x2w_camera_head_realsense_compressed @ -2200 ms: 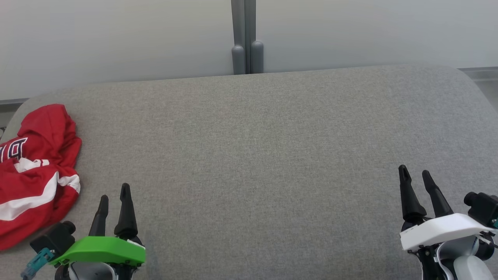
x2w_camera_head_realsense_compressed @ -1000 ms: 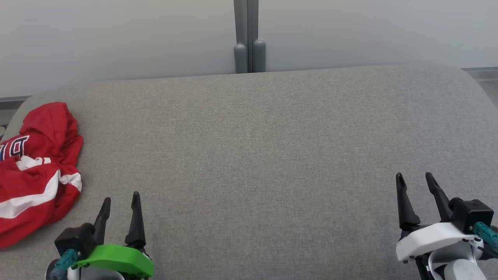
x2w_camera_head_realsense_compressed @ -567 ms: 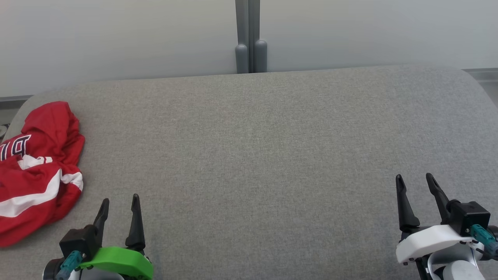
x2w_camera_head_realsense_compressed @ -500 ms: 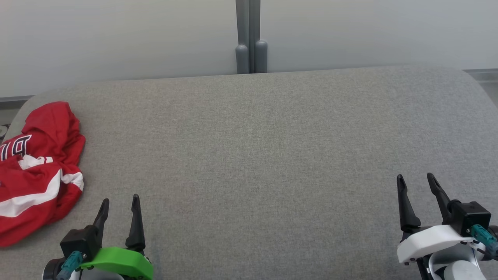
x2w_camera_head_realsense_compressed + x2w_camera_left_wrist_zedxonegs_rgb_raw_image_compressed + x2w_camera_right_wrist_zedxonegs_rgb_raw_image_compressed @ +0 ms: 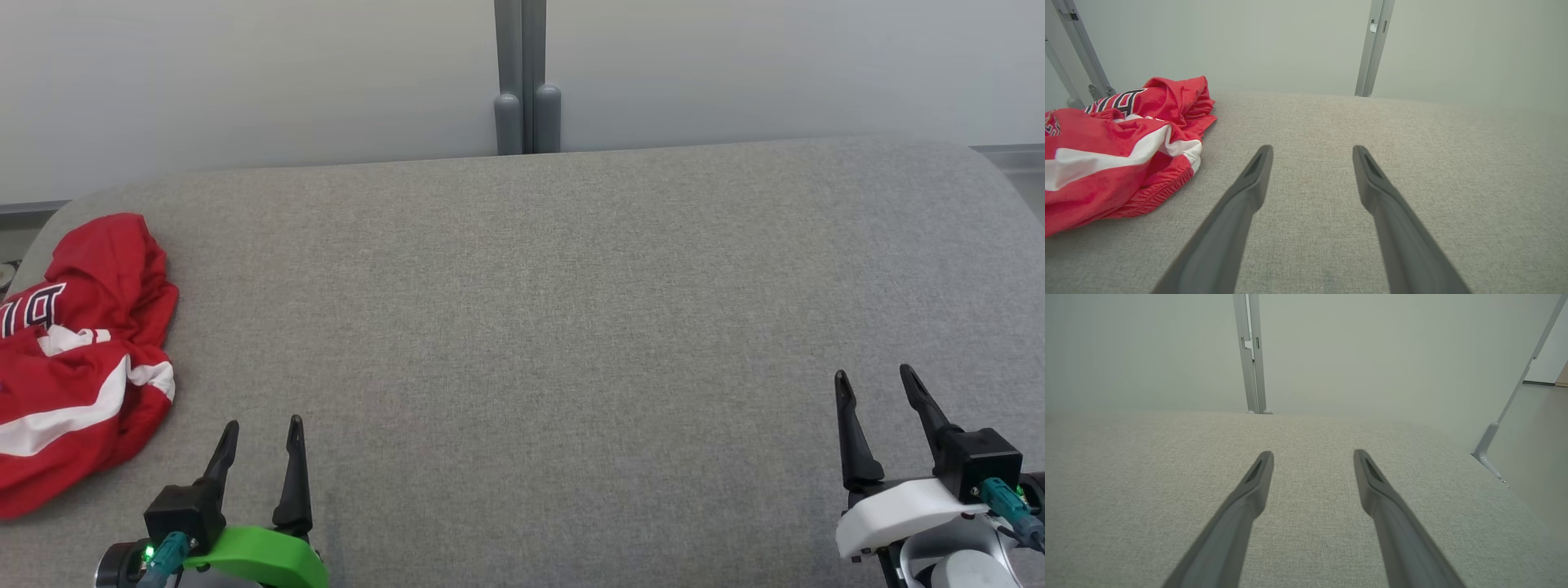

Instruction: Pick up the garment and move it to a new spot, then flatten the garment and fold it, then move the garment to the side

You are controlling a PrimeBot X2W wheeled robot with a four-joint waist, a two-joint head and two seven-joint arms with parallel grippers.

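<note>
Clearly the risk sits at the far left: the red jersey point(image 5: 82, 359) lies crumpled up and to the left of the left end effector point(image 5: 263, 423), near it but apart, right by the desk's rounded left edge, with part of the heap cut off by the head view's border. A push or a shallow pinch there could shove the cloth over that edge. Since folds are stacked on one another, a deep bite could catch several layers at once and make flattening harder later. The left end effector hovers with its fingers apart and nothing between them. The right end effector point(image 5: 874, 376), likewise spread and empty, is well apart from the jersey, so if it goes to help, its reach across could crowd the other arm at the heap.

The desk point(image 5: 522, 286) is covered in grey woven fabric, smooth and bare ahead of both end effectors; I judge it grippy enough to drag at cloth. Beyond them stands a pale plain wall point(image 5: 245, 82) with a grey post point(image 5: 522, 82) at its middle. Right of the right end effector, past the desk's edge, a slanted grey rail point(image 5: 1515, 400) runs down.
</note>
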